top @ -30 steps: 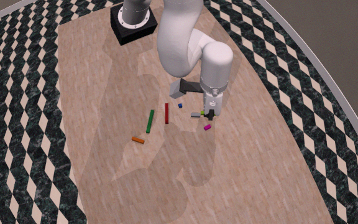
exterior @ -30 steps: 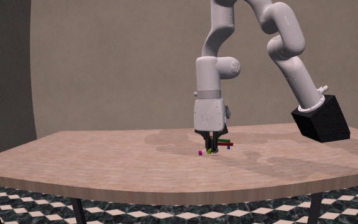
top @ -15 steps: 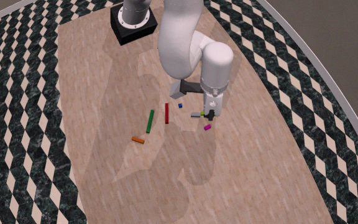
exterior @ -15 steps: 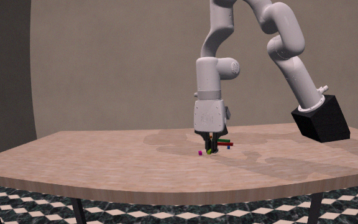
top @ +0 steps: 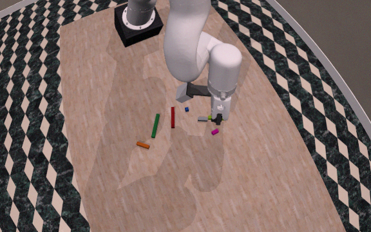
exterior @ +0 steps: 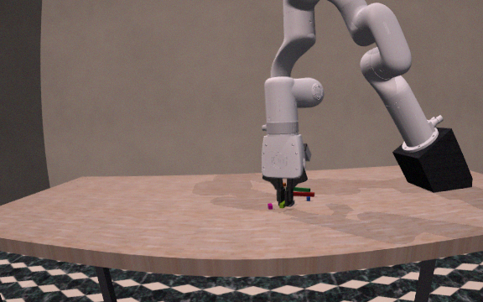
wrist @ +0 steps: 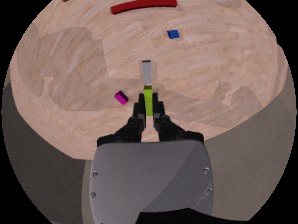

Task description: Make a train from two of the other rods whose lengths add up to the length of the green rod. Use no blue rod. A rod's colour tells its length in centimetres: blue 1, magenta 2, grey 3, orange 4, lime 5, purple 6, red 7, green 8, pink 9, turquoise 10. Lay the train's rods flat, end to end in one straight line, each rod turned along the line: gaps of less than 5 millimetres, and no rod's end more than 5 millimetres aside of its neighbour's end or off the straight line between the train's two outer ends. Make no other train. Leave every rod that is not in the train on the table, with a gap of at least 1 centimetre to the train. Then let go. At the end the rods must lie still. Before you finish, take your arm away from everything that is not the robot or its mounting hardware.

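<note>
My gripper [top: 218, 120] [exterior: 284, 202] [wrist: 148, 100] is shut on the lime rod [top: 210, 117] [exterior: 282, 205] [wrist: 148, 94], low at the table; whether the rod touches the table I cannot tell. The grey rod [top: 202, 119] [wrist: 146, 72] lies flat just beyond the lime rod's end, nearly in one line with it. Any small gap between them is too small to judge. The green rod [top: 155, 125] [exterior: 302, 190] lies farther left in the top view, partly behind the fingers in the exterior view.
The magenta rod [top: 215, 131] [exterior: 270, 206] [wrist: 121, 97] lies close beside the gripper. The blue rod [top: 187, 109] [exterior: 308, 199] [wrist: 173, 34] and red rod [top: 172, 117] [exterior: 304, 194] [wrist: 144, 6] lie beyond the grey rod. The orange rod [top: 143, 145] lies near the green rod.
</note>
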Action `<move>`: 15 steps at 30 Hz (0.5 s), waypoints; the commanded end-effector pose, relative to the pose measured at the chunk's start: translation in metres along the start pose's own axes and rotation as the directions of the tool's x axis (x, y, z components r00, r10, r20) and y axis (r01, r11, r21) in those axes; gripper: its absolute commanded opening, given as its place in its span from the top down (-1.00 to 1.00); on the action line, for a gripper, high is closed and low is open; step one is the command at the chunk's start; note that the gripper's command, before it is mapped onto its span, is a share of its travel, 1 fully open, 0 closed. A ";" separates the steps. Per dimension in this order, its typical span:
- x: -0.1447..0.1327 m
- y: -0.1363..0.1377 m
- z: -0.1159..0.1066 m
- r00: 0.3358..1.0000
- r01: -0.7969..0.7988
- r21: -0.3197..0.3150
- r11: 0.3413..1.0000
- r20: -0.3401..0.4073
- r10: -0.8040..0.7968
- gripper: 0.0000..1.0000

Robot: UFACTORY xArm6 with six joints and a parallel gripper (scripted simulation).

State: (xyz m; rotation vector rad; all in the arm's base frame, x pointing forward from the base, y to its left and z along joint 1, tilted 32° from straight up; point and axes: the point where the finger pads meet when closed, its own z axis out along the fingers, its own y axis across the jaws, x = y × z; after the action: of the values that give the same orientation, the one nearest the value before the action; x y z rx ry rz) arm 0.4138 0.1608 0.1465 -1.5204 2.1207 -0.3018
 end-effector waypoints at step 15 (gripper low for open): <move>-0.001 -0.001 -0.001 1.000 0.000 0.002 1.000 0.002 0.000 0.92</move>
State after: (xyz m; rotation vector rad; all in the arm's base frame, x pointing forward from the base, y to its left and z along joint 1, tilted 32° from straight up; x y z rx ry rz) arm 0.4139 0.1609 0.1465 -1.5204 2.1207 -0.3018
